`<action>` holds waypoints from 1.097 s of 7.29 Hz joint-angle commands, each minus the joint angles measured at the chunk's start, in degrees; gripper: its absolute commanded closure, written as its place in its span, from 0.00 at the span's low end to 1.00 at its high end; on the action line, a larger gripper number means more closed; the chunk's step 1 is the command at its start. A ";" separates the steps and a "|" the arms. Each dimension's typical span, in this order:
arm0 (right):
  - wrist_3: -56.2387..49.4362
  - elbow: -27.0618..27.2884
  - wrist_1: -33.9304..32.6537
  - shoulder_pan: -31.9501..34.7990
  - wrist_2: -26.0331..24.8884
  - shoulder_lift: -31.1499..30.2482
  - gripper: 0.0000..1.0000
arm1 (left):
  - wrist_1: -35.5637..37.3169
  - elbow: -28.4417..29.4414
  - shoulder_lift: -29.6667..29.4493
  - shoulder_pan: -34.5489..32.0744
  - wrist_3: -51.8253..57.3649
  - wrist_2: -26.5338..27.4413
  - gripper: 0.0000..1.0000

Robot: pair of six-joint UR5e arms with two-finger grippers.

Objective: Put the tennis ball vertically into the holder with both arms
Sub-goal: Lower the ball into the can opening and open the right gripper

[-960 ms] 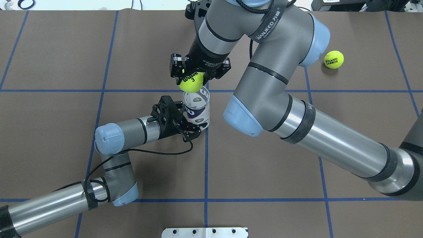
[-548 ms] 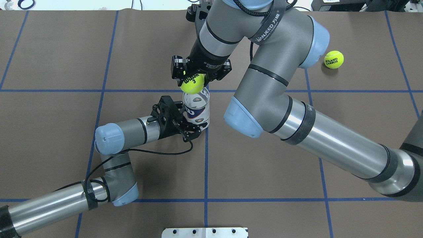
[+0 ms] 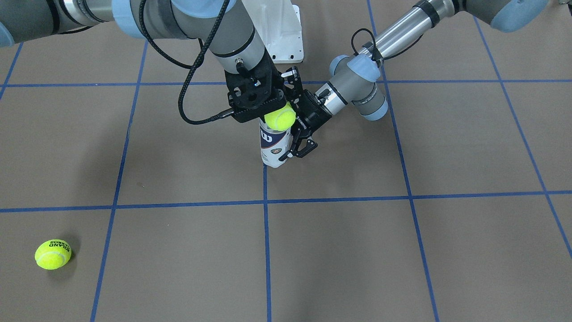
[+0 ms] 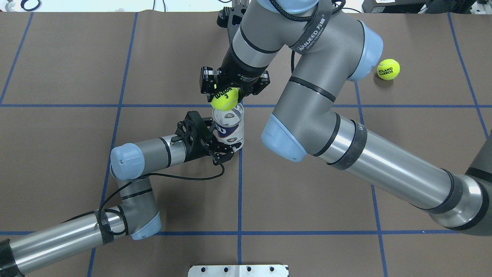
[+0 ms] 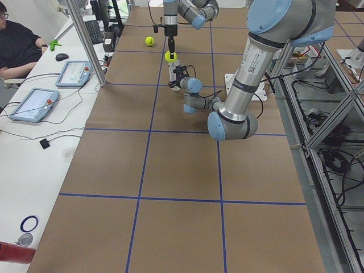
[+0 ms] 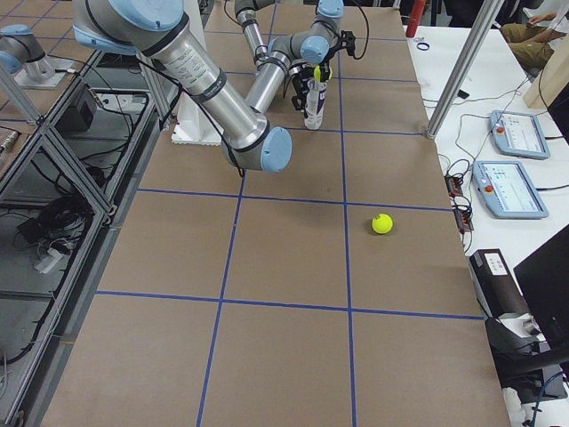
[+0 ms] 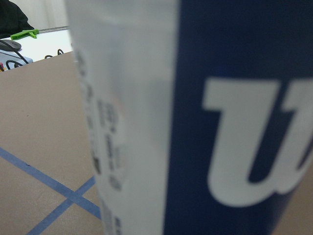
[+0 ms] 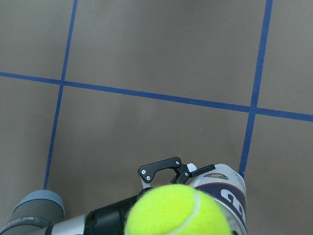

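Right pincer point(image 4: 230, 91) grips the ball point(image 4: 223, 100) — likely light, springy — across its middle; left pincer point(image 4: 221, 141) clamps the thin, probably tippy holder point(image 4: 230, 129) mid-wall.

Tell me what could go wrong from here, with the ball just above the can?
1. The tennis ball in the right gripper looks about centred over the mouth of the holder. If it is lowered off-centre, it may catch the rim and slip out of the grip.
2. The ball seems nearly as wide as the mouth, so it may jam.
3. The left gripper holds the holder well below the mouth, so a push on the rim could tilt it.
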 commanded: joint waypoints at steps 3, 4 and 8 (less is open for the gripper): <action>0.00 0.07 0.00 0.06 -0.02 -0.03 0.03 | 0.00 -0.01 0.09 -0.04 0.00 0.00 0.22; 0.00 0.07 0.09 0.06 -0.02 -0.03 0.02 | 0.00 -0.01 0.09 -0.04 0.00 0.00 0.22; 0.00 0.15 0.00 0.06 -0.02 -0.12 0.02 | 0.00 -0.01 0.09 -0.04 0.17 0.00 0.13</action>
